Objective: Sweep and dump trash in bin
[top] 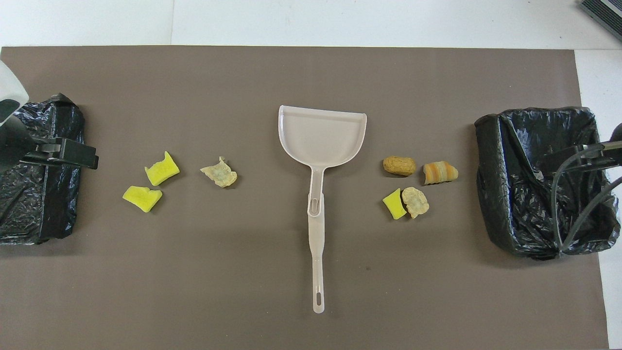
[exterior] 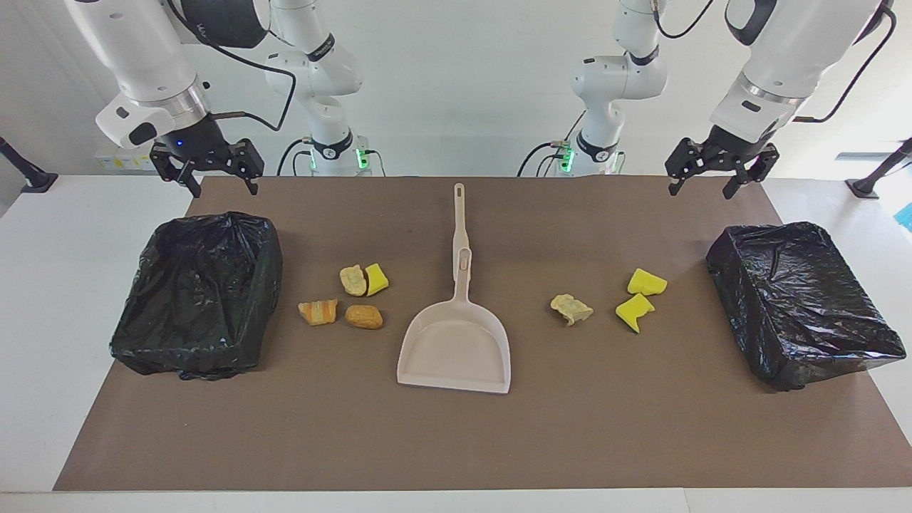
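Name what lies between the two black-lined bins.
In both views: seven trash scraps and the beige plastic dustpan lie between the black-lined bins.

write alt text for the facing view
A beige dustpan lies mid-table between seven trash scraps and two black-lined bins. The left gripper and right gripper hang open above the two bins.

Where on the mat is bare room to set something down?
Free: the wide strip of mat along the edge farthest from the robots, and the strips flanking the dustpan handle. Crowded: four scraps beside one lined bin, three scraps beside the other bin.
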Robot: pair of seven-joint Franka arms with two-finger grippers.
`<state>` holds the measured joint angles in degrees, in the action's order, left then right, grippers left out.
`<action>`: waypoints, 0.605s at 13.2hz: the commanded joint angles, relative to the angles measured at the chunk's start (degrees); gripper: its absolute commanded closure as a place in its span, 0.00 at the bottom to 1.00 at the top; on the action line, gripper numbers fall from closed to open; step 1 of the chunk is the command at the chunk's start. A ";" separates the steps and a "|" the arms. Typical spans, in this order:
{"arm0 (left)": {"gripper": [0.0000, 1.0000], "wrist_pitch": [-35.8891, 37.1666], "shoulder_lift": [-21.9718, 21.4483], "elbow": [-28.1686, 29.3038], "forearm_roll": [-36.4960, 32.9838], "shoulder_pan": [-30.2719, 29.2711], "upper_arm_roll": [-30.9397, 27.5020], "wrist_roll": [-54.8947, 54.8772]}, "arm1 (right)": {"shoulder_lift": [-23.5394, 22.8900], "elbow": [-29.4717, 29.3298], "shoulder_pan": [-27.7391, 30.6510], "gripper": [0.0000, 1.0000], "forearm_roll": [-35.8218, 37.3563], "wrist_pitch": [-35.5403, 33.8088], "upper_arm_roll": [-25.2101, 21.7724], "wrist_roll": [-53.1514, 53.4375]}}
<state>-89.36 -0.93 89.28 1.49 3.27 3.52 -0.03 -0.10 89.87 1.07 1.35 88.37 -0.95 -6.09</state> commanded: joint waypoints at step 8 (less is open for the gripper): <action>0.00 0.59 -2.06 2.21 0.18 0.24 1.05 -0.94 | 1.07 1.45 0.77 0.00 -1.18 1.02 0.16 -1.38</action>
<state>-89.19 -0.97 89.32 1.50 3.24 4.30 -0.29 -0.10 89.95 1.10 1.35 88.78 -1.00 -6.09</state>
